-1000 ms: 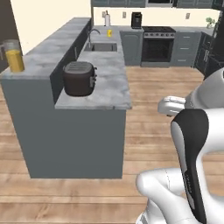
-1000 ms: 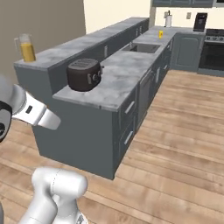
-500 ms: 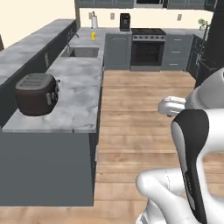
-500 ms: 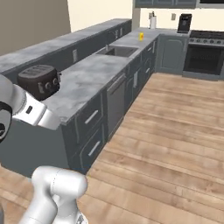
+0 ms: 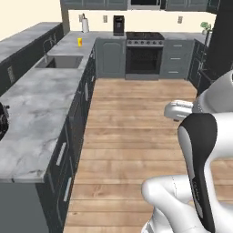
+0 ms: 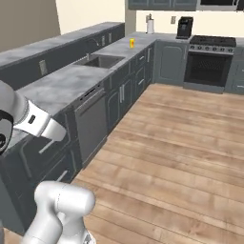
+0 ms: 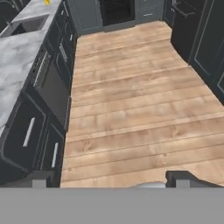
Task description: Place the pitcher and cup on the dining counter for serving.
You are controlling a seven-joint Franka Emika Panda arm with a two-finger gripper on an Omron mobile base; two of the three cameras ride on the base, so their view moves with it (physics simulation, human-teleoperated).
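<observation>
From the left, the small yellow cup (image 5: 79,42) stands past the steel sink (image 5: 59,62) on smooth marble; before, the pitcher showed, and the camera has moved; from the right, the cup (image 6: 132,43) stands beyond the sink (image 6: 97,61); from the hand, the gripper (image 7: 111,178) fingers are wide apart over wooden planks.

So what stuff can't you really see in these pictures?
- The cup on the far worktop: too small in both base views to show its mark.
- A dark thing on the worktop: cut off by the left base view's left edge.
- The gripper: just its fingertips poke up in the hand view.
</observation>
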